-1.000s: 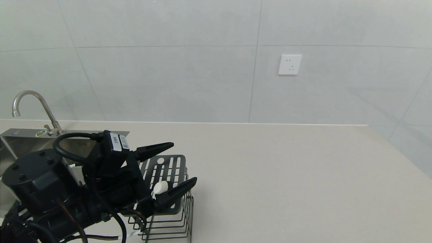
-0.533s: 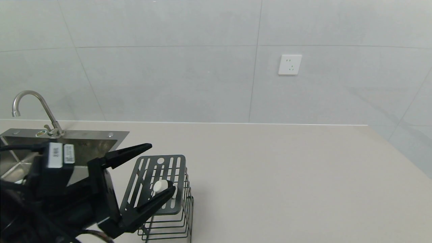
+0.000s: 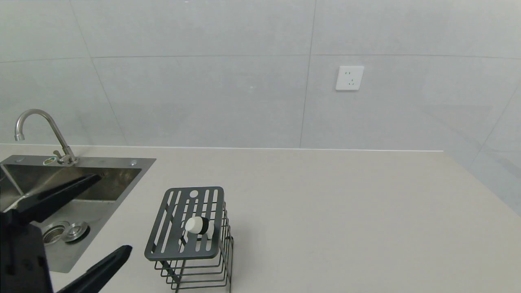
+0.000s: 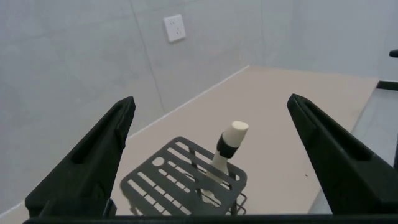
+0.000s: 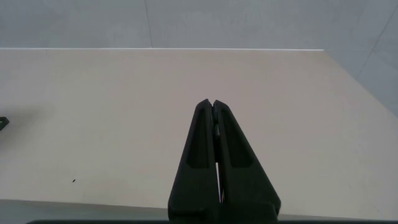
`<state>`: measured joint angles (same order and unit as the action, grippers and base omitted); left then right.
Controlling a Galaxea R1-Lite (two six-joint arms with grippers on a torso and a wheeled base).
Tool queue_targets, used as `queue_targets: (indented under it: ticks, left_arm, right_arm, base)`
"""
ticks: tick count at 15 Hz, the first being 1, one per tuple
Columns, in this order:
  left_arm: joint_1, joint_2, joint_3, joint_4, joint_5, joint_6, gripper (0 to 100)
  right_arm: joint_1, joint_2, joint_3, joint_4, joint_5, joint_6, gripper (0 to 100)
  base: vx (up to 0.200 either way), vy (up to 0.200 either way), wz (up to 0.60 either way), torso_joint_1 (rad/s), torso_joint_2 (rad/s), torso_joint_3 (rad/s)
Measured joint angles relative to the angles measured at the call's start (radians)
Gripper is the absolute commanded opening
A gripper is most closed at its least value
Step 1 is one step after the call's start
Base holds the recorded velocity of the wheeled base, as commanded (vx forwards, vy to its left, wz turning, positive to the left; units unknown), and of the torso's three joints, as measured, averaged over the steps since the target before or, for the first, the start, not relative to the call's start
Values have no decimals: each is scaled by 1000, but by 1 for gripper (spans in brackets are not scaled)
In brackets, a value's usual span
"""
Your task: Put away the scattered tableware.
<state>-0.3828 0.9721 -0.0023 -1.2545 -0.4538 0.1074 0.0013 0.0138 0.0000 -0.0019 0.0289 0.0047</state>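
A dark slotted metal rack [image 3: 179, 228] stands on the beige countertop [image 3: 325, 211], just right of the sink. A utensil with a white handle and a black collar [image 3: 196, 225] stands upright in one of its slots. My left gripper [image 3: 113, 212] is open and holds nothing, low on the left between the sink and the rack. In the left wrist view its two black fingers [image 4: 99, 155] frame the rack [image 4: 180, 186] and the white handle [image 4: 231, 138] some way ahead. My right gripper [image 5: 213, 106] is shut on nothing above bare countertop.
A steel sink [image 3: 118, 160] with a curved faucet [image 3: 40, 126] and a drain [image 3: 61, 232] takes up the left side. A white wall socket [image 3: 349, 77] sits on the tiled wall. The countertop stretches bare to the right of the rack.
My left arm has pulled back from the rack toward the lower left, its gripper still open. The white-handled utensil stays standing in the rack.
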Motion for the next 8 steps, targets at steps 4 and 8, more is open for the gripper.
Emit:
queue_targets:
  ticks: [4,8]
  left_arm:
    - [102,-232,1,181,1,3,100]
    - [193,-620,-13,602,10,1,100]
  right_arm:
    - [0,0,0,0,0,0,0]
    - [0,0,0,0,0,0,0]
  base:
    - [0,0,0,0,0,0]
    - [0,0,0,0,0,0]
